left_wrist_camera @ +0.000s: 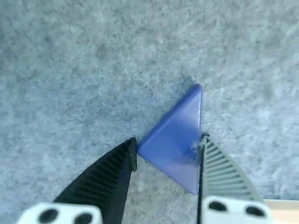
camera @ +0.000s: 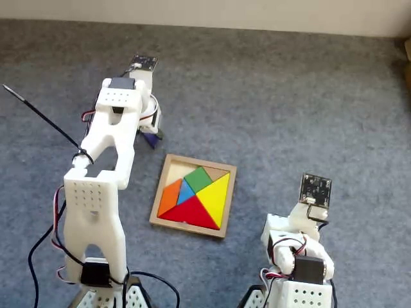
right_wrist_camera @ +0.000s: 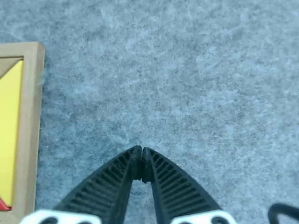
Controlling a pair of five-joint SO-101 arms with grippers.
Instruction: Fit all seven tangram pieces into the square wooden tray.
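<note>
Left gripper (camera: 149, 133) hangs low over the carpet (camera: 289, 96), far-left of the wooden tray (camera: 200, 163), which has six coloured pieces (camera: 212, 192) in it. Left wrist cam: its fingers pinch the blue triangle (left_wrist_camera: 175, 140), which lies flat on the carpet. Right wrist cam: right gripper (right_wrist_camera: 141, 161) is closed tight, empty, over carpet right of the tray.

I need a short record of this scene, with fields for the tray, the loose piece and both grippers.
tray: holds orange, light blue, green, yellow, red and brown pieces
loose piece: blue triangle on carpet, outside tray
left gripper: fingers at both sides of triangle, seemingly touching
right gripper: shut, over carpet beside tray
</note>
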